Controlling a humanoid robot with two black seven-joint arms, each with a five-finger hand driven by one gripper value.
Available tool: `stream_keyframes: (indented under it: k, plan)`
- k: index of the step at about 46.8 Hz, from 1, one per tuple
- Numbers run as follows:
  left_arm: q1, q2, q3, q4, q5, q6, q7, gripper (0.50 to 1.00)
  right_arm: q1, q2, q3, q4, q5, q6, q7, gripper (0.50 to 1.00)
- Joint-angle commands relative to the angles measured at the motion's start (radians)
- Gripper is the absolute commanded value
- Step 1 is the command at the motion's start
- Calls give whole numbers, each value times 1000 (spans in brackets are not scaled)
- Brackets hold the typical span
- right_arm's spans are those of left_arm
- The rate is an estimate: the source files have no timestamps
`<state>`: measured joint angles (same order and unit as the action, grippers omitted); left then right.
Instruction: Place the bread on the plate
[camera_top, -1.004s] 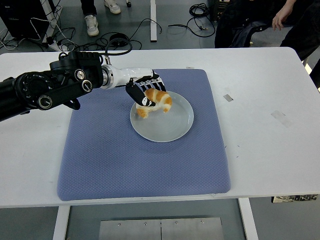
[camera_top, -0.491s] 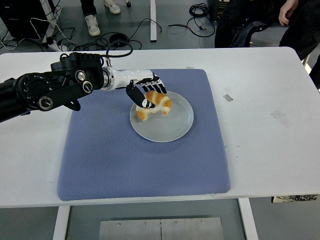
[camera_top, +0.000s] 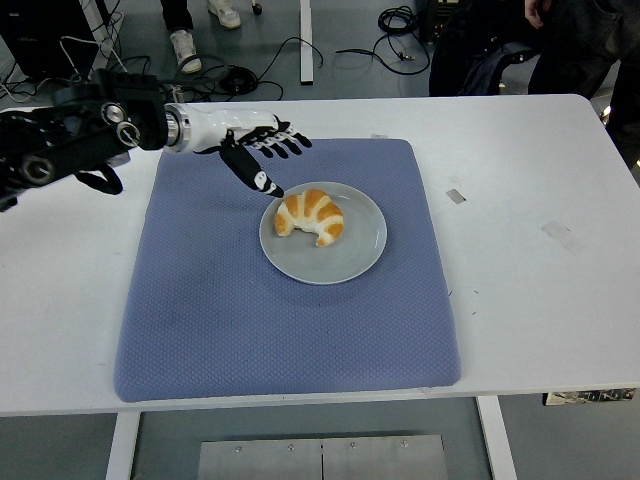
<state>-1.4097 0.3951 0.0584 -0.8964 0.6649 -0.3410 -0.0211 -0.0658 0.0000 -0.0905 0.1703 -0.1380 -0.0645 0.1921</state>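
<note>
Left arm (camera_top: 70, 140) cut off at left edge.

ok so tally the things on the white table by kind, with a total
golden-brown crescent bread: 1
round light grey plate: 1
blue textured fabric mat: 1
total: 3, the bread on the plate, the plate on the mat; the open left robot hand hovers apart over the mat

The left arm (camera_top: 70, 145) is black with round silver joint caps, its hand (camera_top: 250, 150) white-backed (fingers black).
</note>
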Motion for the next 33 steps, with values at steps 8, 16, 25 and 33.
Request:
stream_keyframes:
  k: [8, 16, 25, 33]
  plan:
    - [-23, 114, -48, 1, -38, -16, -11, 893, 0, 0, 0, 0, 0, 0, 0, 1000]
    - [41, 166, -137, 1, -50, -29, -37, 895, 0, 0, 0, 0, 0, 0, 0, 1000]
    - [167, 217, -288, 11, -50, -27, -100, 895, 0, 0, 0, 0, 0, 0, 0, 1000]
    - [248, 228, -417, 19, -48, -27, -142, 895, 0, 0, 0, 0, 0, 0, 0, 1000]
